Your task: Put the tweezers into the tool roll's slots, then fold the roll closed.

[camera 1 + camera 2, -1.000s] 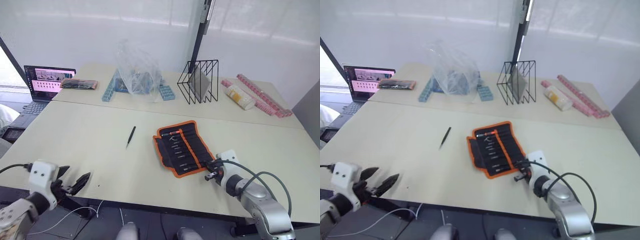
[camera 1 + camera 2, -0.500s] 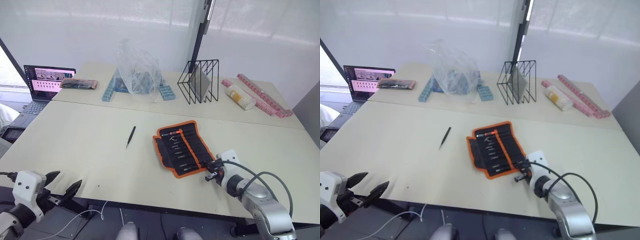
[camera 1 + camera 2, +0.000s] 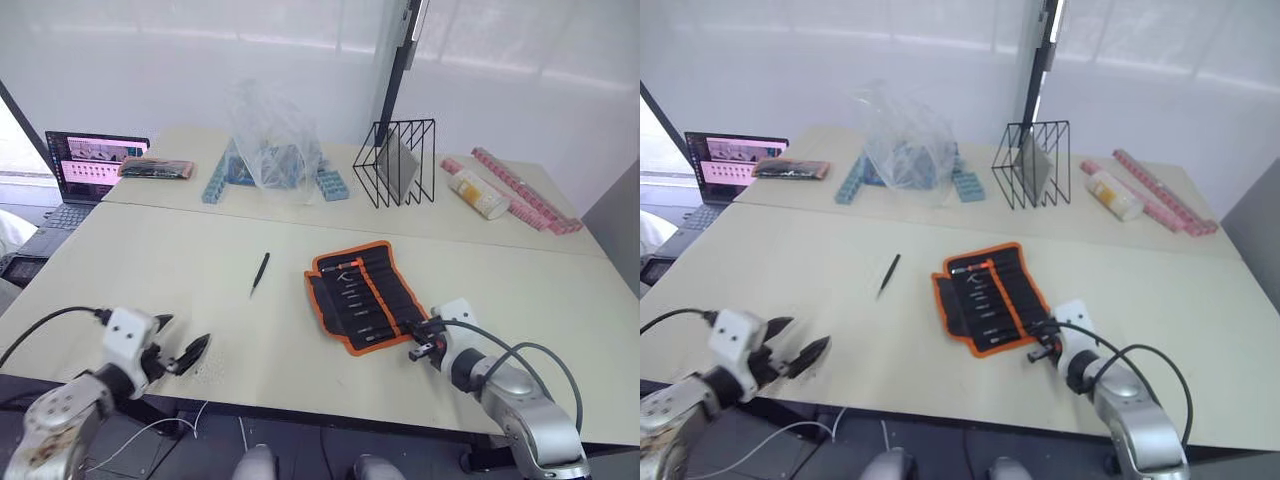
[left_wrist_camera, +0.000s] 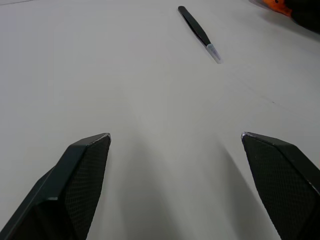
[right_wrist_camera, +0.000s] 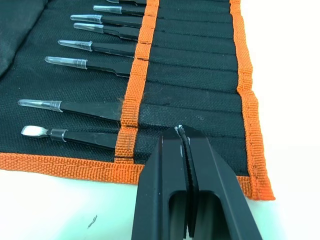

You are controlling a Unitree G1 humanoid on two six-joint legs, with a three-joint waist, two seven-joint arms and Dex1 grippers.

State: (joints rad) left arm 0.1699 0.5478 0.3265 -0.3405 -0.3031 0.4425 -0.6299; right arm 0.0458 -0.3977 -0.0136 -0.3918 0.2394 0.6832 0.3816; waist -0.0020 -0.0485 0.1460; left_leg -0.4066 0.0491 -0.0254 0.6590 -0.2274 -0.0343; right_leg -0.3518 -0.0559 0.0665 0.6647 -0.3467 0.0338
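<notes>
The tool roll (image 3: 365, 295) lies open on the near table, black with orange trim. Several tweezers (image 5: 95, 46) sit in its slots (image 5: 195, 75). One loose pair of tweezers (image 3: 261, 272) lies on the bare table to the roll's left, also ahead of my left gripper in its wrist view (image 4: 200, 34). My left gripper (image 3: 180, 338) hovers open near the table's front left edge, well short of that loose pair. At the roll's near right corner, my right gripper (image 3: 420, 342) is shut, its fingertips (image 5: 182, 137) over the orange border.
Beyond the table's left edge stands a laptop; on the far table stand a dark flat packet (image 3: 155, 168), a clear plastic bag (image 3: 275, 140) over blue blocks, a black wire rack (image 3: 400, 162), a bottle (image 3: 478, 193) and pink strips (image 3: 525, 190).
My left gripper dipped toward the table's front edge, then rose and moved right and forward over the table. The right gripper and the roll have not moved.
</notes>
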